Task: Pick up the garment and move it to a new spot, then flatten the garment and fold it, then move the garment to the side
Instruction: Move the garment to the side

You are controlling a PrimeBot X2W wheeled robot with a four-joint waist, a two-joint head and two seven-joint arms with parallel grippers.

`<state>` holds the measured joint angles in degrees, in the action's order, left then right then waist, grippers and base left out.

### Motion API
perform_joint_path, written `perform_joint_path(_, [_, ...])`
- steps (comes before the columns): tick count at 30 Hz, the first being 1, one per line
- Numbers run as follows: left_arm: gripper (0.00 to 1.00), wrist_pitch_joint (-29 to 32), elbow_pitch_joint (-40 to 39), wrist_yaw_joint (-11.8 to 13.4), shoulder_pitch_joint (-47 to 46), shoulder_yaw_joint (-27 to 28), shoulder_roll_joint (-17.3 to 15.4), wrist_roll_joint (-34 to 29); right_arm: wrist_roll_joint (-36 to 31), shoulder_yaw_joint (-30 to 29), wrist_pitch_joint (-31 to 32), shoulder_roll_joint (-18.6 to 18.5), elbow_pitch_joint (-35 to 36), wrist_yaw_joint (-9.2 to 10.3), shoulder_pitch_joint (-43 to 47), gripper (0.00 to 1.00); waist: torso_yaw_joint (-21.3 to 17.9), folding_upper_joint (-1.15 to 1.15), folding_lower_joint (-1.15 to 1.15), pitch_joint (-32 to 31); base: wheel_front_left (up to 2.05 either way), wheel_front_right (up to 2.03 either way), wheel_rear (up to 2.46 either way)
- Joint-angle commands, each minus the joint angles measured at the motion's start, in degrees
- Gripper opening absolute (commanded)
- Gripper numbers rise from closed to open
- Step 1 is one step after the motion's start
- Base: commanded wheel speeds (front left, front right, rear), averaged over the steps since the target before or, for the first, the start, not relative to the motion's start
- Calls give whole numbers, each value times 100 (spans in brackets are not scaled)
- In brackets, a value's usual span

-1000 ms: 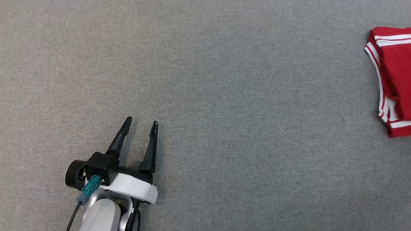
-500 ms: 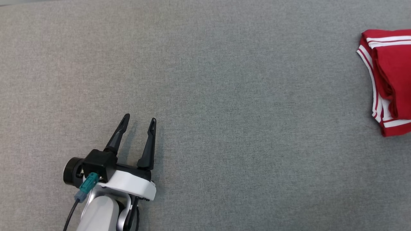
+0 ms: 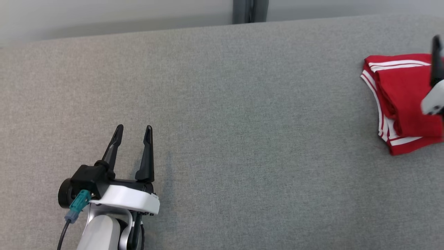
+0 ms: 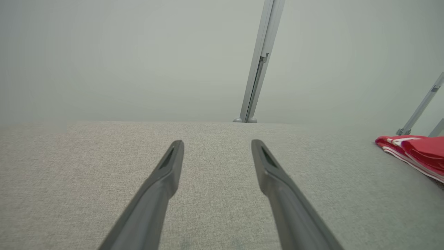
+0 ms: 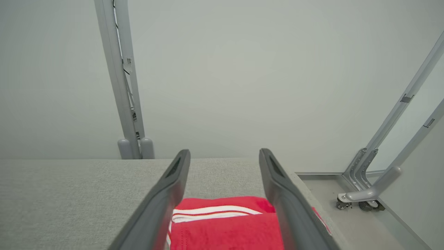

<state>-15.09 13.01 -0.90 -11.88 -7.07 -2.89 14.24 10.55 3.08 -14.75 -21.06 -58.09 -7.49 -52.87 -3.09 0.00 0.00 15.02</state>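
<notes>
The garment [image 3: 399,100] is red with white stripes and lies folded on the grey table [image 3: 242,104] at the far right. My right gripper [image 5: 224,152] hovers over it, open, and the garment [image 5: 225,229] shows flat between and below its fingers without being gripped. At the right edge of the head view one of its dark fingers [image 3: 436,59] stands above the cloth. My left gripper [image 3: 134,127] is above the table at the near left, open and holding nothing, far from the garment. In the left wrist view the left gripper [image 4: 218,143] points across bare table, with the garment [image 4: 416,151] off to the right.
The table's far edge runs along the top of the head view, with a grey metal post [image 3: 249,10] and a pale wall behind it. Past the table's right edge is floor with a slanted metal frame on casters [image 5: 360,201].
The head view has shifted, bringing the table's far edge and the post into the picture. A finger of my right gripper now shows at the right edge over the garment. The garment lies as before.
</notes>
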Motion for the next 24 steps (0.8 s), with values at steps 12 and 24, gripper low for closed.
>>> perform_joint_path(12, [100, -7, 309, 421, 436, -56, -13, 210, -426, -405, -49, 1613, 2498, -1, 2607, 100, -22, 0, 0, -826, 0, 0, 0])
perform_joint_path(24, [100, -7, 338, 703, 809, 4, -11, 409, 3, -123, -49, 1796, 3823, -1, 4147, 100, 132, 0, 0, -1174, 0, 0, 0])
